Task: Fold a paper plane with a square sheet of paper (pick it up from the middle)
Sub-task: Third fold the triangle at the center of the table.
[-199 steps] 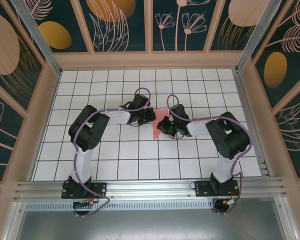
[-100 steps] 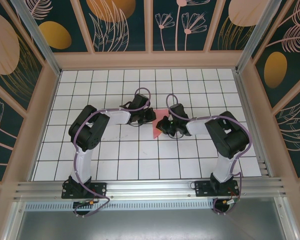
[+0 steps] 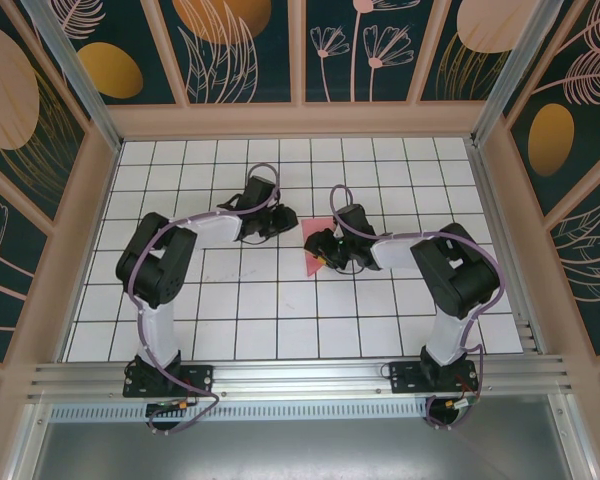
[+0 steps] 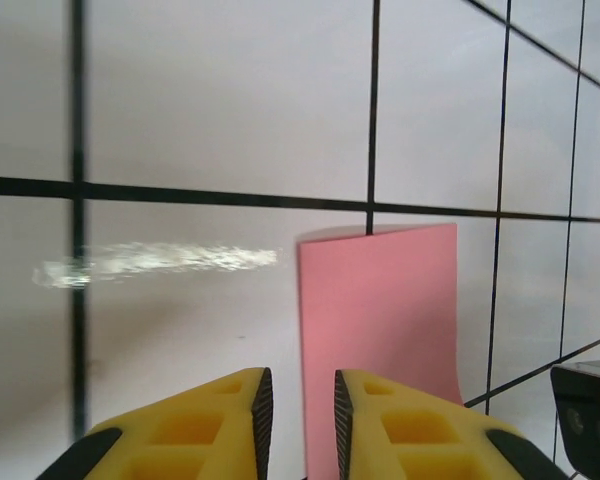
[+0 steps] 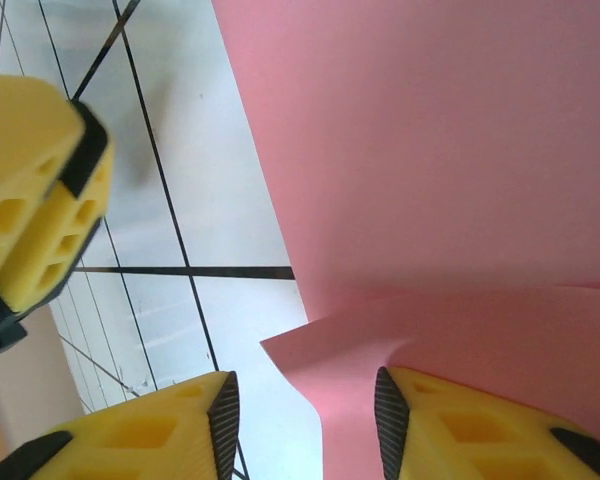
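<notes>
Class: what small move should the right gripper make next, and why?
Probably close the right gripper, staying low at the sheet: its jaws stand open, gripping nothing; the square sheet of paper lies folded, one flap curling beside its finger; the left gripper sits off it.

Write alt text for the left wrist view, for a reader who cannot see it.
A pink sheet of paper lies on a white table ruled with black grid lines. At the bottom, the left gripper holds its yellow fingers slightly apart, in line with the sheet's left edge.
</notes>
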You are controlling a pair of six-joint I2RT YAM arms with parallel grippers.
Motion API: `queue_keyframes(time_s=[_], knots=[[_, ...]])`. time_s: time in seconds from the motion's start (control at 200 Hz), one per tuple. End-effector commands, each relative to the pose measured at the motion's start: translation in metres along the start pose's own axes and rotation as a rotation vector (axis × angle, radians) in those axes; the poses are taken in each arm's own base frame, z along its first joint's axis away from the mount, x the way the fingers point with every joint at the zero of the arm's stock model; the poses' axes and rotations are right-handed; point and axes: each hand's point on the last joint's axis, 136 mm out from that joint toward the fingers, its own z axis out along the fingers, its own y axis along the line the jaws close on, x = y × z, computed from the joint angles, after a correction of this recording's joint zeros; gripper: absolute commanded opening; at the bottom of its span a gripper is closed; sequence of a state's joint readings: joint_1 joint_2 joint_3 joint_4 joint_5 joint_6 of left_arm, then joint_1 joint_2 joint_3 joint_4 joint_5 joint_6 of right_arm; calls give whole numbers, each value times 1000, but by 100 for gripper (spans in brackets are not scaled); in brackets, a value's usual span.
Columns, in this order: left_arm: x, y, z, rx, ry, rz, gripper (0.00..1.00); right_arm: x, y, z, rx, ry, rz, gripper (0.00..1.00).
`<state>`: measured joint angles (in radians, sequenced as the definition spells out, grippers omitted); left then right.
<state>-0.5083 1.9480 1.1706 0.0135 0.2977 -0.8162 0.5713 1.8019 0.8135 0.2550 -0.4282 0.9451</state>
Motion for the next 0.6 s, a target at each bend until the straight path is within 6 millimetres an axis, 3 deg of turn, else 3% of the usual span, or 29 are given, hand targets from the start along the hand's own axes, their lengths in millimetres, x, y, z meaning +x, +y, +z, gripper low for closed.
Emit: queue_keyframes(time_s=[0.0,0.085,0.29,0.395,0.595], knots=[[3,4,-10,-13,-3,-2,28,3,-37,0,122,-23,17,45],[6,2,-11,2,6,2,27,3,-36,-2,124,-28,14,42],[16,-7,-14,75,38,7,20,4,-46,-2,170,-22,22,13],[25,-14,-17,134,64,6,16,7,-50,0,179,-11,27,6],[51,-28,-14,196,127,33,11,8,-52,3,185,1,34,3]])
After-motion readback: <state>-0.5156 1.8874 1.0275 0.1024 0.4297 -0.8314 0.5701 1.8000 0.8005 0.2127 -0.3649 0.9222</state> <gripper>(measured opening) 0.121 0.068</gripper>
